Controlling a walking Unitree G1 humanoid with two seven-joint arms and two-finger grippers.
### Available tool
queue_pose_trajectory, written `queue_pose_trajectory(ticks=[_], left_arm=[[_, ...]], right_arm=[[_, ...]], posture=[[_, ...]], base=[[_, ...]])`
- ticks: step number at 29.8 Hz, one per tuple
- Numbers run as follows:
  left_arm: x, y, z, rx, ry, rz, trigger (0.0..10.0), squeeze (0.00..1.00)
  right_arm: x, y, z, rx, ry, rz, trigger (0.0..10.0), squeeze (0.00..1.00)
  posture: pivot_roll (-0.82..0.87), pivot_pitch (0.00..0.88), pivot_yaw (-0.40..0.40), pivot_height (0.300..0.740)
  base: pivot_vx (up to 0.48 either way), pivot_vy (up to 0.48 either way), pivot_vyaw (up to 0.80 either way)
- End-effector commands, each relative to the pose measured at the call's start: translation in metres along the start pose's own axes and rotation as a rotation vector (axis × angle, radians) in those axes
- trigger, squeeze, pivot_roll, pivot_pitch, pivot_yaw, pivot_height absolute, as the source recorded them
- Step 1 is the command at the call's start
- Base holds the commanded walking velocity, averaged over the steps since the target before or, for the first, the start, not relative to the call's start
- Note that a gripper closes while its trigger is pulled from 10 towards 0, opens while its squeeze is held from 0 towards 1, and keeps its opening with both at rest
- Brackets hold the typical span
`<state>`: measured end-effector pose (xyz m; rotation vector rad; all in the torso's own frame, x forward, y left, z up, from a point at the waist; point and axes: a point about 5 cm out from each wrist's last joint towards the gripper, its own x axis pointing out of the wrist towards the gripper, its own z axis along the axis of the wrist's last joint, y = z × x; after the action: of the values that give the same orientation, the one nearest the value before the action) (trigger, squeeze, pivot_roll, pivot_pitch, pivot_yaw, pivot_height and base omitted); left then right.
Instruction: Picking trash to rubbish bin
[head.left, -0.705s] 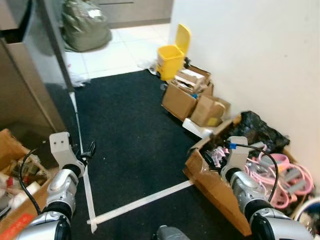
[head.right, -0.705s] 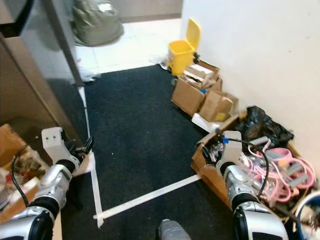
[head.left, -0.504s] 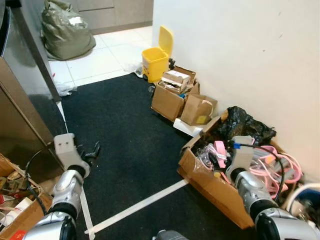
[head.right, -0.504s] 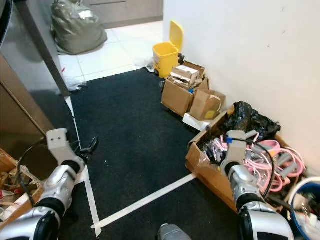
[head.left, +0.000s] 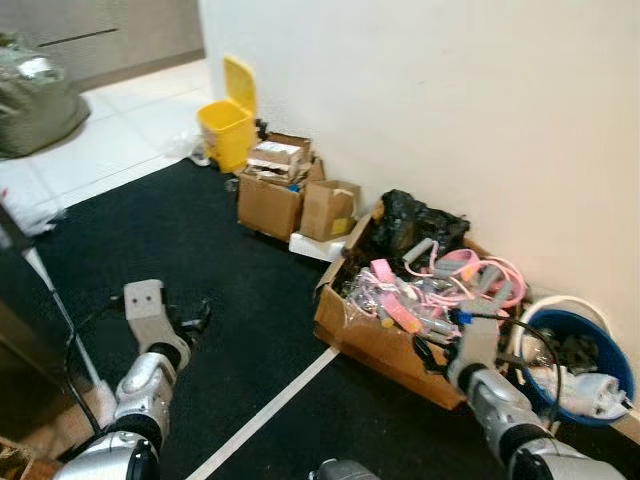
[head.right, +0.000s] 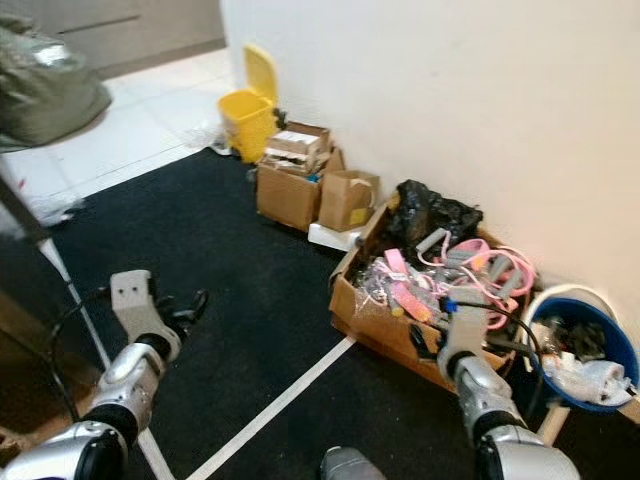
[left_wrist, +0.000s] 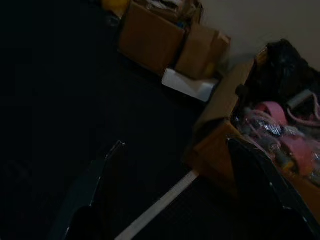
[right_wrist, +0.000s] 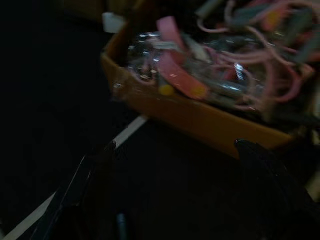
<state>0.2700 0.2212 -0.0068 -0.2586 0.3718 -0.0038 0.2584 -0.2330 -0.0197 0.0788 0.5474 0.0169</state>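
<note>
The yellow rubbish bin (head.left: 226, 125) stood lid-up at the far edge of the black mat (head.left: 150, 250), against the wall, beside small cardboard boxes (head.left: 290, 195). No single piece of trash had been singled out; the likeliest sat in the large cardboard box (head.left: 385, 335) of pink straps and crinkled plastic, judged light, soft and slippery, best pinched at a fold or strap end. The left gripper (left_wrist: 175, 195) and right gripper (right_wrist: 172, 192) both hung low over the mat, fingers spread, holding nothing. The wrist views, though dark, showed that spread, which the head views did not resolve; the head views alone showed the whole bin and a blue bucket (head.left: 585, 350) beside the box.
</note>
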Motion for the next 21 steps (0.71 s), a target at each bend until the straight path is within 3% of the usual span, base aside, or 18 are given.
queue_pose_trajectory(ticks=[1,10,21], left_arm=[[-0.003,0.001,-0.009,0.004,0.045,0.007,10.0,0.00],[-0.003,-0.002,-0.014,-0.008,0.073,0.005,10.0,0.00],[-0.003,-0.003,-0.016,-0.033,0.076,-0.006,10.0,0.00]], right_arm=[[-0.002,0.004,-0.009,-0.005,0.031,0.008,10.0,0.00],[0.000,0.015,-0.019,0.002,0.084,-0.004,10.0,0.00],[0.003,0.020,-0.015,0.006,0.086,-0.005,10.0,0.00]], posture=[[0.00,0.000,-0.023,0.740],[0.00,0.000,-0.021,0.740],[0.00,0.000,-0.019,0.740]], base=[[0.000,0.000,-0.80],[0.000,0.000,-0.80],[0.000,0.000,-0.80]])
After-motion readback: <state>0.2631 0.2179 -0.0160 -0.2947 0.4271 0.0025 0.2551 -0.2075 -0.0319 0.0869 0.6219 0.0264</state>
